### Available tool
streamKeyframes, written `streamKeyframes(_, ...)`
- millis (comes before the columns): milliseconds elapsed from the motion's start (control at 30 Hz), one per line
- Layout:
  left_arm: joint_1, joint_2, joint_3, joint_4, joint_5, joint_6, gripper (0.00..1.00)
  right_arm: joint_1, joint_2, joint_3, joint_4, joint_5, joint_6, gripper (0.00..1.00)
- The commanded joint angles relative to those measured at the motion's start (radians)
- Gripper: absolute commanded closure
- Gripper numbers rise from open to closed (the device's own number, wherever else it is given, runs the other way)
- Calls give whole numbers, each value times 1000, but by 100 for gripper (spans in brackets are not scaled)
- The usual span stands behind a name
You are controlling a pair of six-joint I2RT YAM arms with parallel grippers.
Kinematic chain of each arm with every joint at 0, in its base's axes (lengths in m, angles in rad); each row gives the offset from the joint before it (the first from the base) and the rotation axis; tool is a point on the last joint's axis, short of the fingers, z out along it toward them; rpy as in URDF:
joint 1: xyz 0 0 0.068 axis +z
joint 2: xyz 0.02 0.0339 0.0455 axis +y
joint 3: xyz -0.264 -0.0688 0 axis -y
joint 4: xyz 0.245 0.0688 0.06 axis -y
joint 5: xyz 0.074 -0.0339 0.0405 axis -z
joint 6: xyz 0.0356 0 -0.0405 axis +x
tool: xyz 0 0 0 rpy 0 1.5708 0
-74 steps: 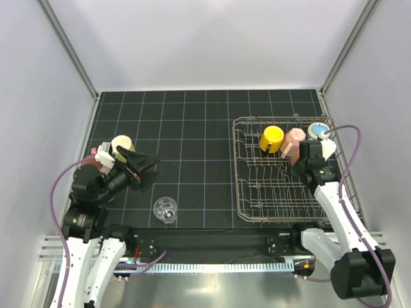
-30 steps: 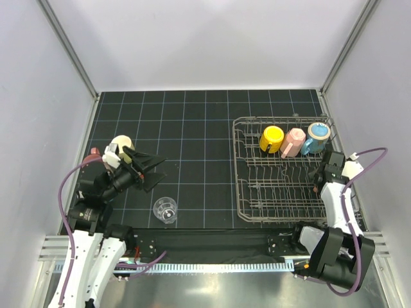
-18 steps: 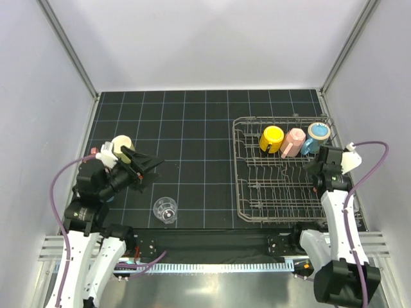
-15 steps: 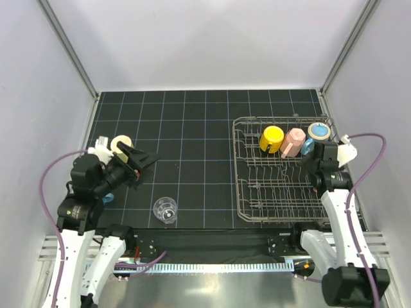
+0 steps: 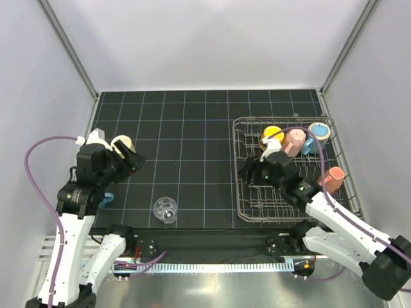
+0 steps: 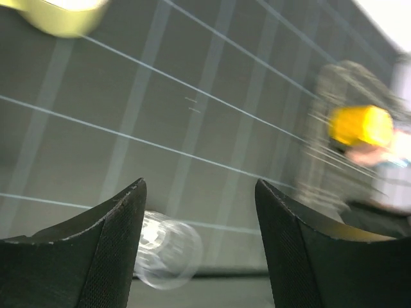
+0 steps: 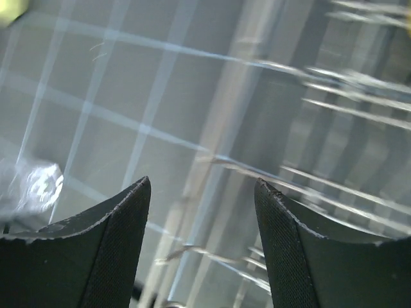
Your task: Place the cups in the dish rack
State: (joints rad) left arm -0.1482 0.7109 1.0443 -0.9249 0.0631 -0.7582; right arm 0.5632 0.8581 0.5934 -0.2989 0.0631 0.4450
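Observation:
A pale yellow cup stands on the black mat just behind my left gripper, which is open and empty. A clear glass tumbler stands near the front edge, and it shows low between the left fingers in the wrist view, farther off and not touched. The dish rack holds an orange-yellow cup, a pink cup and a blue cup along its back. A salmon cup lies at its right side. My right gripper hovers open over the rack's left part.
Grey walls close in the mat on three sides. A bare stretch of gridded mat lies between the left arm and the rack. The right arm's purple cable arcs over the rack. Rack wires fill the right part of the right wrist view.
The right arm swung from the rack's right side across to its left part, uncovering the salmon cup. The left gripper drew back toward the left and its jaws narrowed.

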Motion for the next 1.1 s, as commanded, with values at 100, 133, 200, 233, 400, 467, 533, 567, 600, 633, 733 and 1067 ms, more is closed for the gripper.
streamKeyframes(100, 4, 91, -33, 57, -285, 131, 35, 286, 48, 17, 181, 69, -187, 32)
streamKeyframes(133, 4, 108, -33, 82, -295, 135, 35, 302, 53, 17, 181, 102, -196, 32)
streamKeyframes(200, 4, 163, -32, 106, -331, 146, 37, 325, 52, 10, 184, 132, -201, 29)
streamKeyframes(233, 4, 186, -27, 113, -347, 146, 38, 331, 44, 3, 198, 141, -198, 29)
streamKeyframes(400, 2, 242, -81, 267, -399, 166, 40, 330, -5, -6, 205, 58, -216, 29)
streamKeyframes(467, 4, 252, -112, 322, -405, 166, 41, 331, -17, -7, 205, 41, -216, 29)
streamKeyframes(533, 4, 292, -121, 405, -422, 194, 44, 331, -30, -20, 219, 20, -218, 28)
streamKeyframes(567, 4, 312, -116, 425, -425, 210, 46, 331, -33, -33, 225, 12, -219, 28)
streamKeyframes(600, 4, 372, -101, 451, -424, 250, 48, 331, -36, -40, 233, 1, -218, 28)
streamKeyframes(633, 2, 402, -83, 449, -427, 260, 48, 331, -42, -44, 245, -2, -218, 28)
streamKeyframes(733, 4, 516, 3, 432, -425, 263, 50, 330, -53, -63, 270, -3, -218, 29)
streamKeyframes(1067, 4, 780, 236, 334, -462, 315, 52, 331, -109, -115, 323, -43, -212, 29)
